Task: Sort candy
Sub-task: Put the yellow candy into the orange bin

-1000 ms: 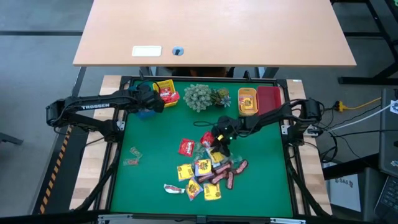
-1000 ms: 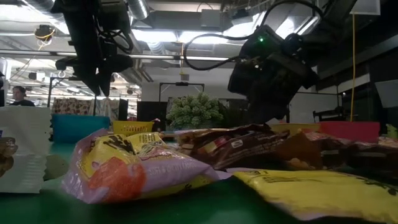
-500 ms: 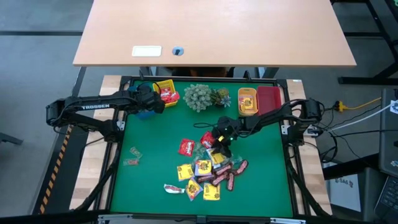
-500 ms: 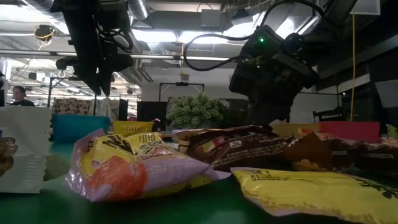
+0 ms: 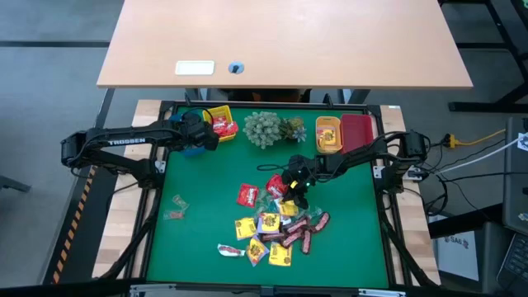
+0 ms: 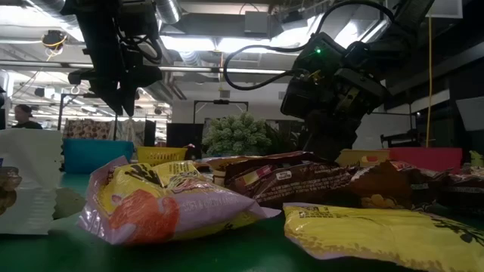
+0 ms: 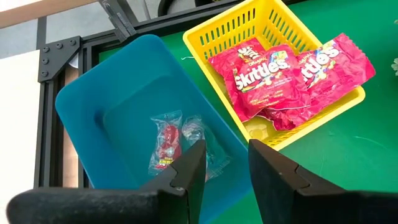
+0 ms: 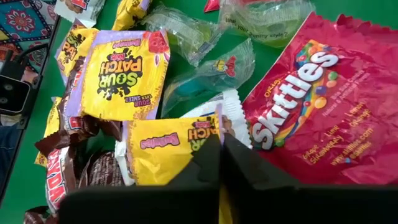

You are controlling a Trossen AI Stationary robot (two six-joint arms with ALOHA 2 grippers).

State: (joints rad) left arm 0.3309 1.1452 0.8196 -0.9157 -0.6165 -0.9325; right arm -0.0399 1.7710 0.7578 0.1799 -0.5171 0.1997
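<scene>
While the left gripper (image 7: pixel 225 163) is hanging over the blue bin (image 7: pixel 93 112) at the table's far left corner, its fingers (image 7: pixel 189 171) are standing apart w/ nothing between them. Two clear-wrapped sweets (image 7: pixel 180 142) are lying inside that bin. Just beside it, the yellow basket (image 7: pixel 273 25) is holding red Skittles packets (image 7: pixel 264 71), at least two, overlapping each other.

The right gripper (image 8: pixel 221 152) is sitting down in the candy pile (image 5: pixel 276 223) near the table's centre, fingers pressed together on the edge of a yellow Sour Patch packet (image 8: pixel 171 149); the packet is pinched right at the tips, still lying among the rest of the pile. Next to it in the right wrist view, a red Skittles packet (image 8: pixel 311 99) is lying flat on the green mat (image 5: pixel 206 181), touching a white wrapper under the pinched packet. Another Sour Patch packet (image 8: pixel 121 74) is lying just beside, w/ dark brown bars (image 8: pixel 81 155) partly under it and pale clear wrappers (image 8: pixel 199 62) further out.

From above, two clear-wrapped pieces (image 5: pixel 175 207) are lying apart from the pile, toward the left side of the mat. At the far edge, the grey-green plant cluster (image 5: pixel 266 129) is standing between the yellow basket and an orange bin (image 5: pixel 328 134) w/ a red bin (image 5: pixel 356 130) touching it.
</scene>
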